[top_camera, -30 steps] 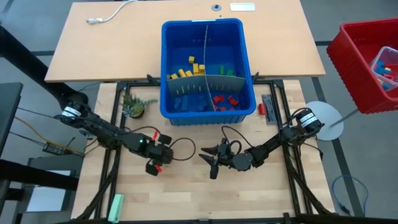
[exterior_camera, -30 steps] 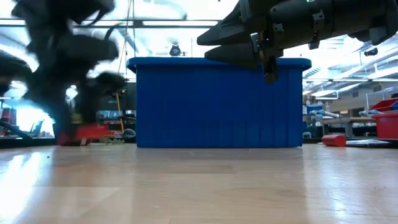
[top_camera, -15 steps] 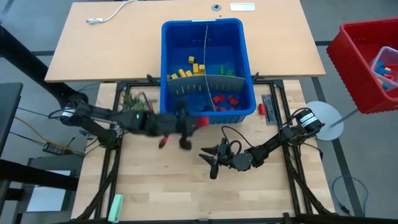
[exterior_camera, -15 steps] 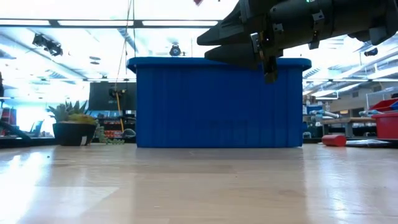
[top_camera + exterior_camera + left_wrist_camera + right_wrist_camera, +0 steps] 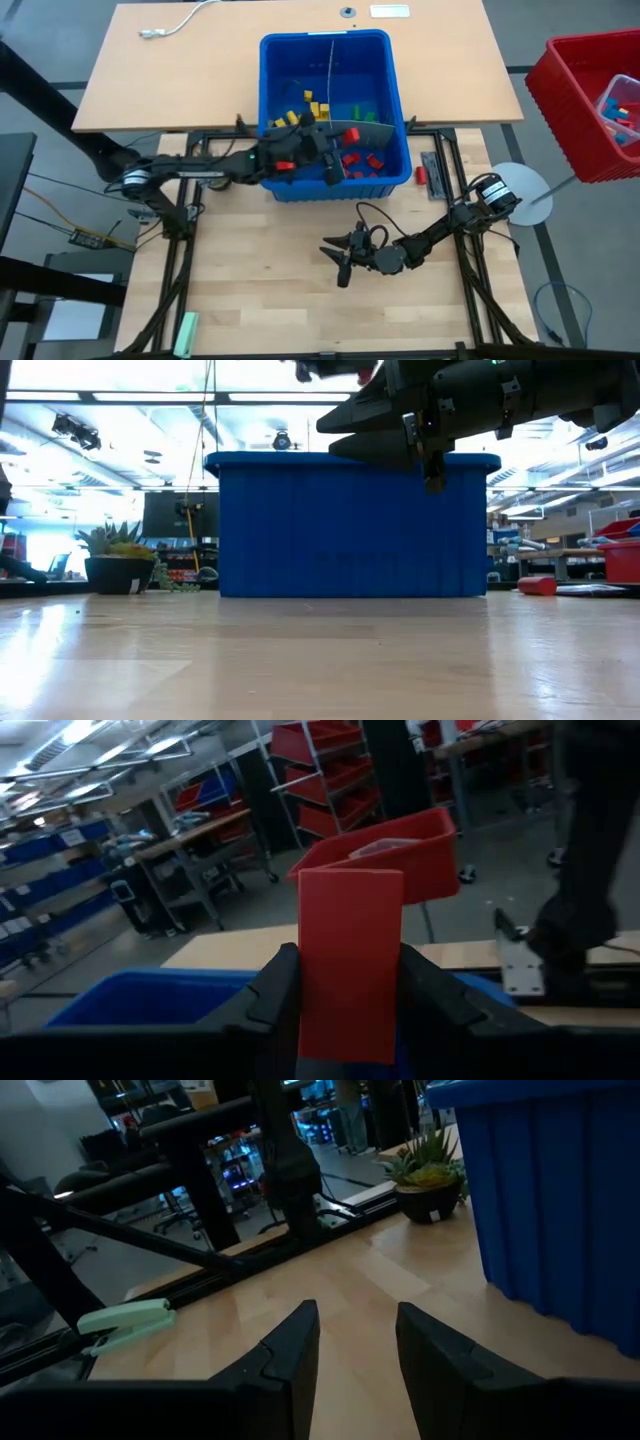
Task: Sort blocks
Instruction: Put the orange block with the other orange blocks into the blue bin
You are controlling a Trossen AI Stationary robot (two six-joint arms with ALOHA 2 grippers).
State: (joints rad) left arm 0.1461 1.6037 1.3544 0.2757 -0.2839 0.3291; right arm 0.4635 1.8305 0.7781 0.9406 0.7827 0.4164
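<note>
The wooden bench has the big blue bin sitting at its far edge, and that bin is basically the anchor for everything here. Inside it, the blocks are split by dividers: yellow blocks in the far-left part, green blocks far-right, red blocks near-right. The left hand is reaching over the bin's near-left side, and its wrist view shows the fingers clamped on a red block standing upright between them. The right hand hangs well above the bench in front of the bin, fingers a bit apart with nothing in them. A small potted plant sits just left of the bin.
</note>
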